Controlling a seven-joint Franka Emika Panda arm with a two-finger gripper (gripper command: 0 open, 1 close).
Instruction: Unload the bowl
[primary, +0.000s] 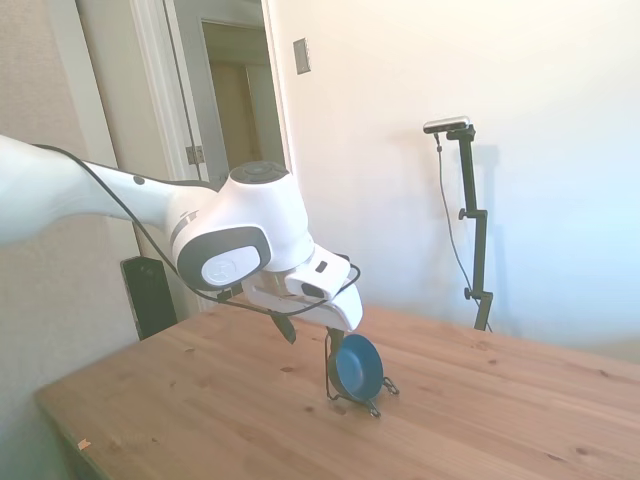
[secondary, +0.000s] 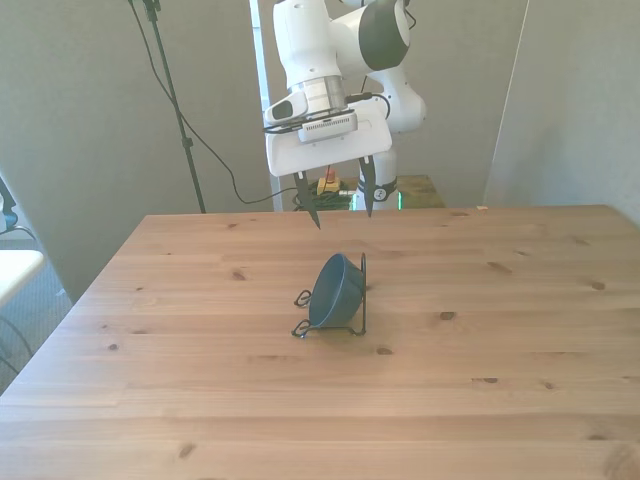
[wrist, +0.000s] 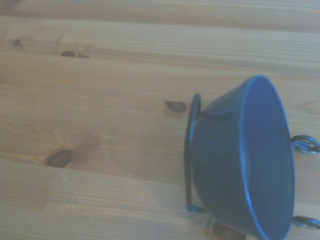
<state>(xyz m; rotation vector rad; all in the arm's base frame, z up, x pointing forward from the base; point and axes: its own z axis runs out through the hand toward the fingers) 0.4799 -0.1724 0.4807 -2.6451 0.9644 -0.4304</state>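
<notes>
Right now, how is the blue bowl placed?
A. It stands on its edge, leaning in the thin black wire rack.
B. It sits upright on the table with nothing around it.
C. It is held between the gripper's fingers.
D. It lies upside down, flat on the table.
A: the bowl stands tilted on edge in the wire rack, while the open gripper hangs above, not touching it.

The gripper (secondary: 340, 208) is hanging with its fingers spread apart, touching nothing. Below it and nearer the camera, the blue bowl (secondary: 334, 291) is sitting tilted on edge in a black wire rack (secondary: 360, 296) on the wooden table (secondary: 200, 400).
</notes>
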